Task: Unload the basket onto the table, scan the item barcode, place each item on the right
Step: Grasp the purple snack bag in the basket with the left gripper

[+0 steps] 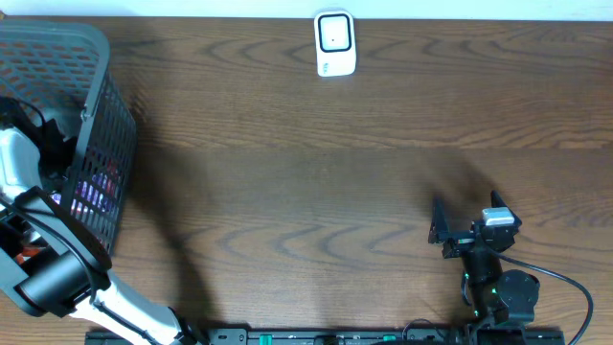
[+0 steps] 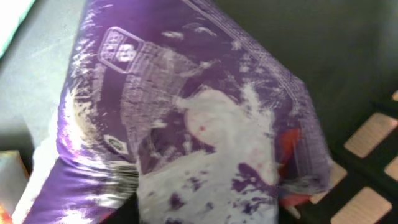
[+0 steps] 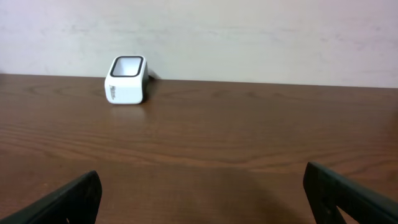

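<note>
The chief risk from here is a poor hold on the purple crinkly foil packet (image 2: pixel 186 124): its skin looks slick and loosely filled, so a pinch that catches only a fold of film could let it slide out on the way up, or drag it against the wall of the dark grey plastic mesh basket (image 1: pixel 96 57) and snag there. A second risk is that the packet comes out with its barcode turned away from the small white box-shaped scanner (image 1: pixel 335 43), which stands at the far edge of the brown wooden table (image 1: pixel 316 172), well apart from the basket; white print covers the packet's face, but the close view is blurred and I cannot make out a barcode, so it may well need turning before it can be read. The packet lies inside the basket at the table's left end and fills the left wrist view, so it is right up against the left claw or between its fingers; those fingers show in no view, and from above the left arm (image 1: pixel 53 278) and the basket cover them, so I cannot tell whether the left claw is apart, together or clamped on the packet. The right claw (image 3: pixel 202 177) hovers low over the table, fingers wide apart with nothing between them, facing the scanner and well apart from the packet
</note>
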Robot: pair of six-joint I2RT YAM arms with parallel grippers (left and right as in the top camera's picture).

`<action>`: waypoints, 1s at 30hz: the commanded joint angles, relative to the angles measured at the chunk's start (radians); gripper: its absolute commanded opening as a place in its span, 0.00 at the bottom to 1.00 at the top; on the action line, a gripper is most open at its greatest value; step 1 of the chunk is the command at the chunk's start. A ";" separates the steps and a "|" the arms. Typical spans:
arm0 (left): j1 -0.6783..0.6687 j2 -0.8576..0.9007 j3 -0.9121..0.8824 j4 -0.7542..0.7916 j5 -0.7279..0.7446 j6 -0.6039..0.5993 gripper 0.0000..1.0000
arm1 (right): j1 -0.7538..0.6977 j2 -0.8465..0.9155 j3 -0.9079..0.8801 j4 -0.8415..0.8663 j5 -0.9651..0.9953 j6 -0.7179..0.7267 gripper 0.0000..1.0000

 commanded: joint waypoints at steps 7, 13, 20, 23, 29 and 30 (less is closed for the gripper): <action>0.004 0.044 0.004 -0.047 -0.005 -0.031 0.07 | -0.012 -0.002 -0.002 -0.003 0.005 -0.012 0.99; 0.005 -0.138 0.035 -0.013 -0.003 -0.057 0.07 | -0.012 -0.002 -0.002 -0.003 0.005 -0.012 0.99; 0.005 -0.335 0.035 0.090 -0.003 -0.056 0.07 | -0.012 -0.002 -0.002 -0.003 0.005 -0.012 0.99; 0.005 -0.381 0.035 0.128 -0.003 -0.056 0.07 | -0.012 -0.002 -0.002 -0.003 0.005 -0.012 0.99; 0.005 -0.454 0.035 0.222 -0.003 -0.108 0.07 | -0.012 -0.002 -0.002 -0.003 0.005 -0.012 0.99; 0.005 -0.470 0.035 0.243 -0.003 -0.132 0.07 | -0.012 -0.002 -0.002 -0.003 0.005 -0.012 0.99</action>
